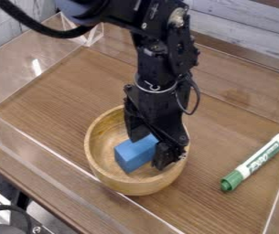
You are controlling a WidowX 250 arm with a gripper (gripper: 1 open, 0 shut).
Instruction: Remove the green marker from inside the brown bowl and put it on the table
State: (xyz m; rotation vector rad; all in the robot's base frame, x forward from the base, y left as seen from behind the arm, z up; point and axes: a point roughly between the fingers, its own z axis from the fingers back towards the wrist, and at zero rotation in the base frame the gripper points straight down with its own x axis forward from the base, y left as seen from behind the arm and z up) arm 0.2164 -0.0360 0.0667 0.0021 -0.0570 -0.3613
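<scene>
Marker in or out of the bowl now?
Out: the green marker lies on the table, right of the bowl in view.

The green marker [255,163] lies on the bench [69,102], outside the brown bowl [101,154] and to its right in the view. Its dark green end points toward the lower left, its white barrel toward the upper right. The bowl stands upright and contains a blue block [134,154]. The black hand [156,146] reaches down into the bowl from above, fingers spread, beside and partly over the block; contact between them cannot be determined. Clear walls edge the bench. Dark cables [0,211] are visible at lower left.
</scene>
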